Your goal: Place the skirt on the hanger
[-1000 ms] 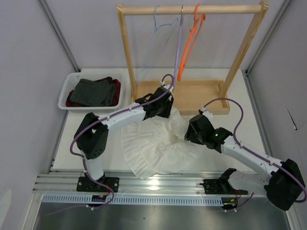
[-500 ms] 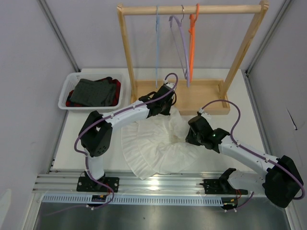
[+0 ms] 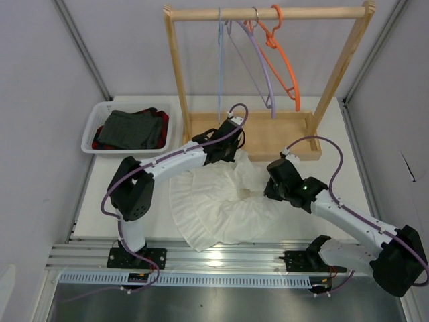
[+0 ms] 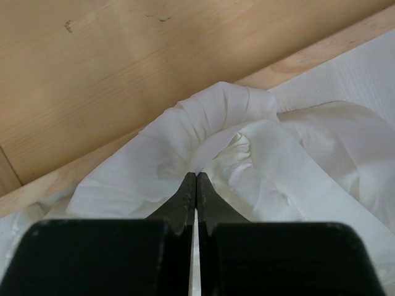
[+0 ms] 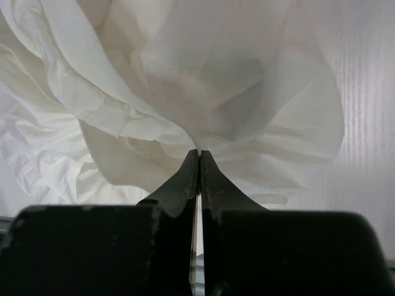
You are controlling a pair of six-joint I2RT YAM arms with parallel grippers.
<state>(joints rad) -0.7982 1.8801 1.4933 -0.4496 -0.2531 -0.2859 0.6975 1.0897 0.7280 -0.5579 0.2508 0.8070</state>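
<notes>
Since a second ago the orange hanger (image 3: 285,64) has been swung out rightward on the rail (image 3: 315,12), and the lilac hanger (image 3: 271,104) with it. One skirt (image 3: 214,211) is spread on the table (image 3: 335,154). Its bunched top looks pinched by the closed left gripper (image 4: 195,177) and right gripper (image 5: 199,152). Three hangers are counted. The orange one is hung above and beyond both grippers, slightly toward the right gripper's side.

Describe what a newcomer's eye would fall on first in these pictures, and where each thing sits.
The white skirt sprawls in ruffles across the table's middle, with the left gripper and right gripper each shut on a pinch of its fabric. Behind it, the bright orange hanger hangs tilted from the wooden rack's top rail, beside a lilac hanger.
</notes>
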